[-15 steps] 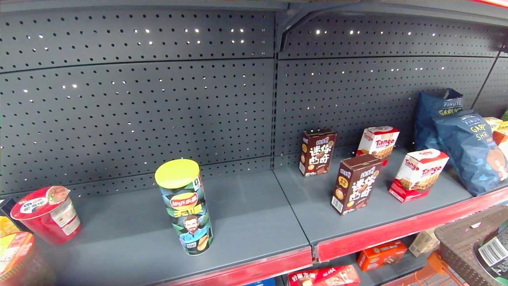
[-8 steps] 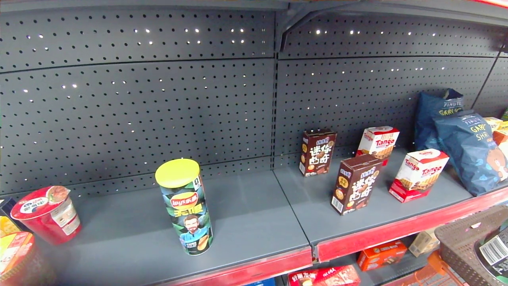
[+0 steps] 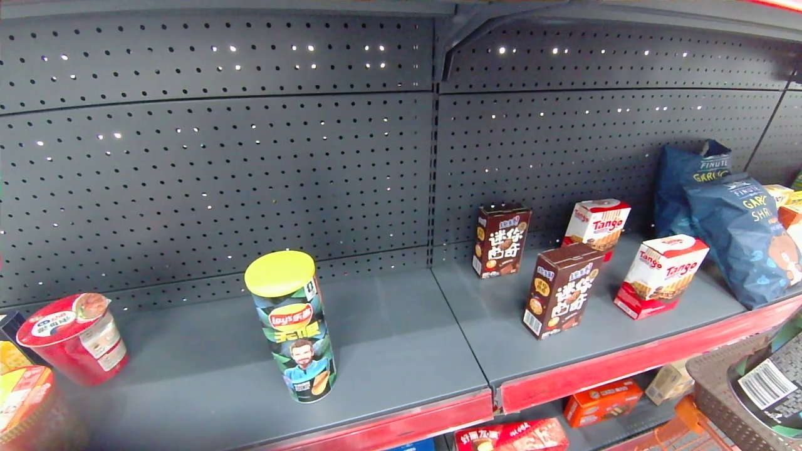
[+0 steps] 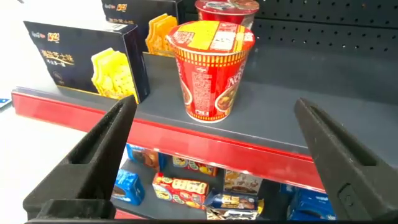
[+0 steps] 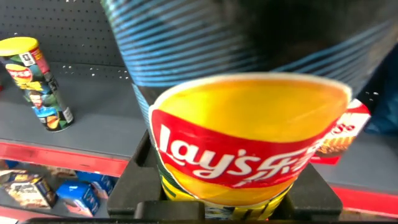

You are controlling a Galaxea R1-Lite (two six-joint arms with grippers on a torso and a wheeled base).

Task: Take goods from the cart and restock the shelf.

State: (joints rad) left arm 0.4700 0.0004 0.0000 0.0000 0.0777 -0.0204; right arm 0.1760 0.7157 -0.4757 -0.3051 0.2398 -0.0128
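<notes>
Right now the right gripper (image 5: 227,199) has its jaws clamped on the chip can (image 3: 767,391), up at shelf height. Bare shelf (image 3: 401,338) beside the standing can (image 3: 291,326) lies to the left. Left gripper (image 4: 214,109) has its jaws wide apart, empty.

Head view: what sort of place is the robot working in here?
Most likely a supermarket or convenience-store aisle: a grey shelf with a perforated back panel and red front rail, packaged snacks on it such as a chip can and biscuit boxes, and a basket at the lower right.
</notes>
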